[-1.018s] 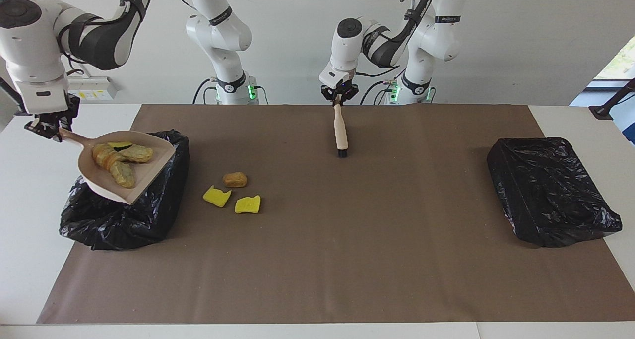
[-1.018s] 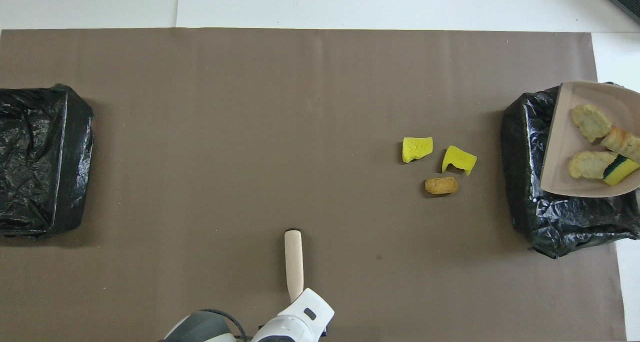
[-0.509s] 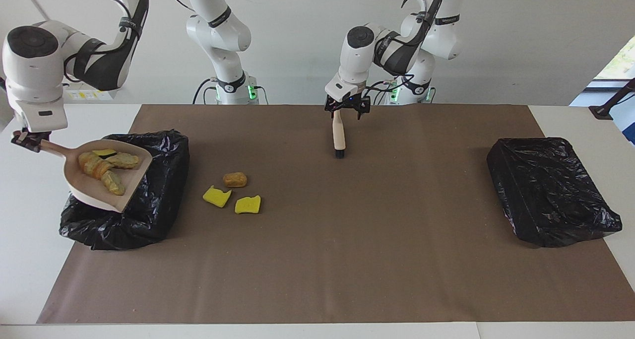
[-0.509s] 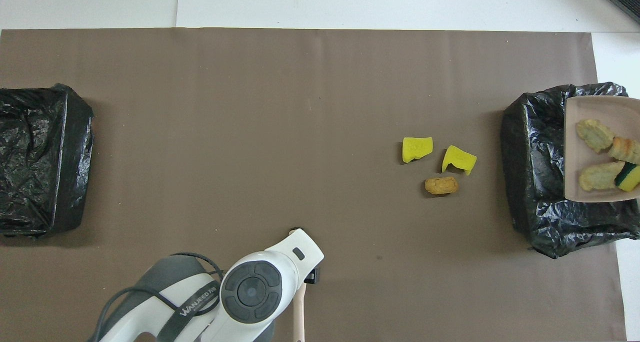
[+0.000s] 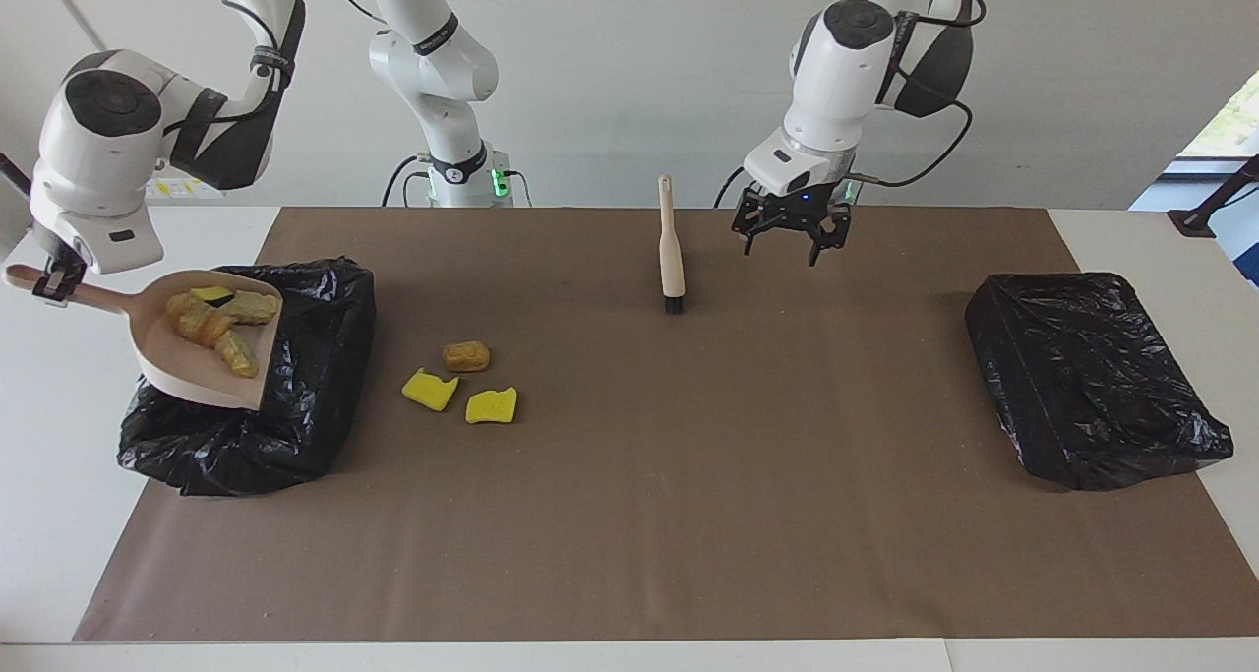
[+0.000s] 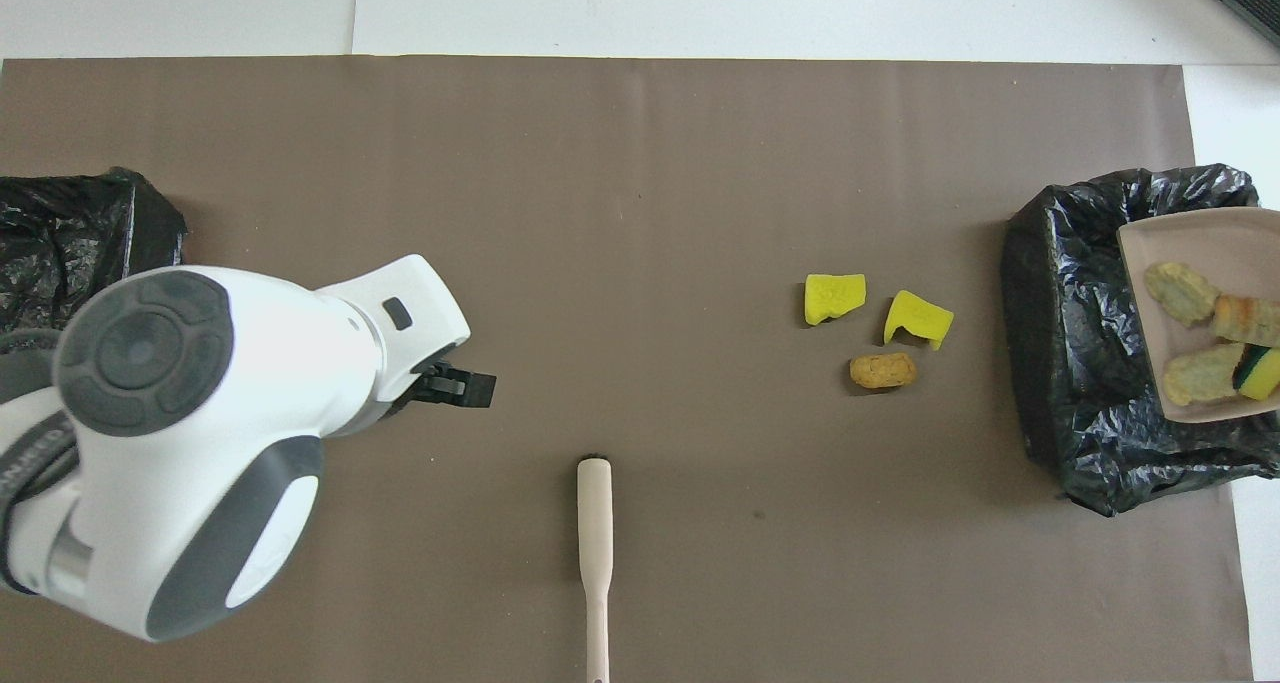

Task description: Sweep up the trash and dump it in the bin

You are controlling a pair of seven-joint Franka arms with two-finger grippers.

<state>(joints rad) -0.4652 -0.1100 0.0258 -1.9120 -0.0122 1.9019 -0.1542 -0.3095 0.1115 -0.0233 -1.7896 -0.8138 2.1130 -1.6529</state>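
The left hand [image 5: 792,242] hangs in the upper middle of the facing view with its fingers spread wide and nothing in them, just beside the beige brush [image 5: 672,250] lying on the tabletop [image 5: 689,515]. At the left edge, the right hand [image 5: 49,280] is clamped on the dustpan [image 5: 187,362] handle, four pieces of trash [image 5: 218,322] in the pan over the black bin [image 5: 295,426]. Three more scraps [image 5: 460,385] lie beside the bin, lower left of centre. Another black bin [image 5: 1092,377] sits at the right.
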